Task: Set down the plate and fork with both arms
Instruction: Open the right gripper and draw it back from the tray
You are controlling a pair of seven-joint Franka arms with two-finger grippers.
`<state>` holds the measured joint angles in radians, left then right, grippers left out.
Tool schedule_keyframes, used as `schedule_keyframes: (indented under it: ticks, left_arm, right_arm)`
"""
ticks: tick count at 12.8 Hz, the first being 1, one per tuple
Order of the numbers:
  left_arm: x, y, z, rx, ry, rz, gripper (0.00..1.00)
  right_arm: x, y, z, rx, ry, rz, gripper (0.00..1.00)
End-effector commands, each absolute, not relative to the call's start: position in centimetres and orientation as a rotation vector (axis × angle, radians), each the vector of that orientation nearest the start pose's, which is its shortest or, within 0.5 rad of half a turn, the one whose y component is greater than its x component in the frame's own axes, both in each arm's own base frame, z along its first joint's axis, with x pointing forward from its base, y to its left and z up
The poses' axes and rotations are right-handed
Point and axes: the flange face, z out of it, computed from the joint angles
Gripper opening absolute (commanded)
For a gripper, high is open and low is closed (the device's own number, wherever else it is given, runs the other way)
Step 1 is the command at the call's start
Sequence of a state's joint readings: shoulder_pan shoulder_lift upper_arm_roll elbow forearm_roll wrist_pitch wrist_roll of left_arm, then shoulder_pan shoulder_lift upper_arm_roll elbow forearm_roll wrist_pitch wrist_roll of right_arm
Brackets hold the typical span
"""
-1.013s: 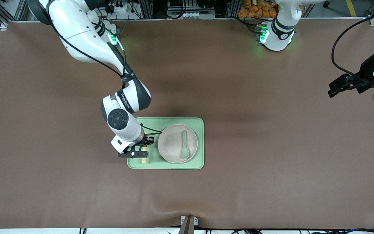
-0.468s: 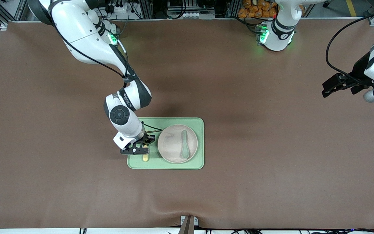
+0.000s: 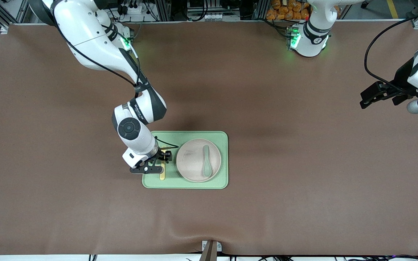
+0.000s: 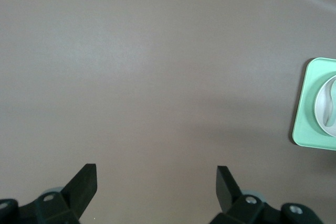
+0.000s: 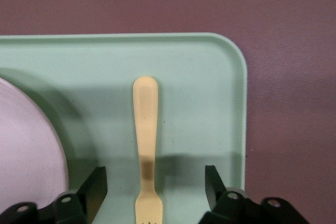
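The pale-yellow fork lies flat on the light-green tray, beside the cream plate, toward the right arm's end. My right gripper hovers just over the fork, open and empty. In the right wrist view the fork lies between the spread fingers of the right gripper without touching them, with the plate's rim beside it. My left gripper is open and empty over bare table at the left arm's end; it also shows in the left wrist view.
A grey-green spoon lies in the plate. The tray's corner shows at the edge of the left wrist view. The brown mat covers the table around the tray.
My right gripper has shifted a little over the fork, and the tines now show. The fork has stayed on the tray. My left gripper moved slightly toward the table's middle, then held.
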<state>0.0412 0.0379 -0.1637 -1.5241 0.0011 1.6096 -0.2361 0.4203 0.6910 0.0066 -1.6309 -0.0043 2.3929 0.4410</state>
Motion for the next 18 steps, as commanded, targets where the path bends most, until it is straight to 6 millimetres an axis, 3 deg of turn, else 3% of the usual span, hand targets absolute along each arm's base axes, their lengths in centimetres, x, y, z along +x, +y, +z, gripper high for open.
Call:
schedule_keyframes:
  ticks: [1, 4, 6, 10, 13, 18]
  left_arm:
    - [56.5, -6.9, 63.2, -3.168, -0.164, -0.086, 1.00]
    - [56.4, -7.1, 63.2, -3.166, -0.159, -0.081, 1.00]
    - [56.5, -7.1, 62.9, -3.167, -0.152, -0.074, 1.00]
    - [56.4, -7.1, 62.9, -3.167, -0.151, -0.064, 1.00]
    - [56.0, -7.1, 63.1, -3.164, -0.151, -0.040, 1.00]
    - [55.8, -7.4, 62.9, -3.162, -0.143, -0.028, 1.00]
  right_arm:
    - [65.1, 27.3, 28.0, -3.122, 0.044, -0.027, 1.00]
    - [66.2, 23.8, 32.8, -3.132, 0.114, 0.038, 1.00]
    - [66.0, 21.5, 36.2, -3.137, 0.092, 0.078, 1.00]
    - [65.1, 12.9, 42.1, -3.144, -0.001, 0.223, 1.00]
    - [64.1, 6.5, 45.0, -3.128, -0.025, 0.302, 1.00]
    - [60.9, 0.5, 52.1, -3.112, -0.056, 0.294, 1.00]
